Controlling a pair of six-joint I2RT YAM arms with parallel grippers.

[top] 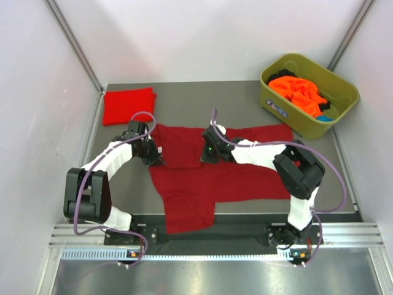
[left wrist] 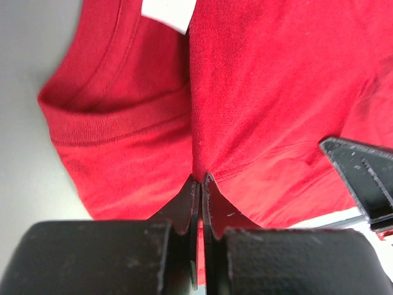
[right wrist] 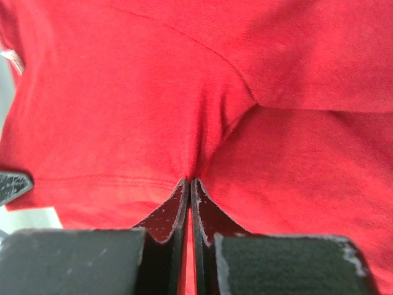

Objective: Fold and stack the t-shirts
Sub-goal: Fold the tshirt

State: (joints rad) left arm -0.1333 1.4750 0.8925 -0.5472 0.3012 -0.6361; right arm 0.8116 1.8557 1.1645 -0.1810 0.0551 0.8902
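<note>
Pinching the cloth of a dark crimson short-sleeved t-shirt [top: 196, 184], both arms reach inward from the near edge of the grey desk [top: 239, 101]. The shirt lies across the middle of the desk, partly doubled over. Its upper part forms a wide band running left to right, and a narrower flap hangs down toward the near edge between the two arm bases.

The left hand [left wrist: 201, 179] is fully closed, its two black fingertips pressed together on a raised crease of the shirt's stitched edge. Just beyond it, in the left wrist view, are the ribbed neckband [left wrist: 104, 120] and a small white neck label [left wrist: 167, 12], with bare desk showing to the left. From above, this hand sits at the left end of the band.

The right hand [right wrist: 188, 182] is also fully closed, with a ridge of the same crimson cloth drawn up between its fingertips. Red fabric fills nearly all of its wrist view. From above, it sits near the middle of the band, apart from the left hand.

A folded brighter red t-shirt [top: 128, 106] lies flat in the far left corner of the desk, separate from the crimson one. An olive-green plastic tub [top: 295, 117] stands at the far right, and crumpled orange t-shirts [top: 298, 91] are heaped inside it
</note>
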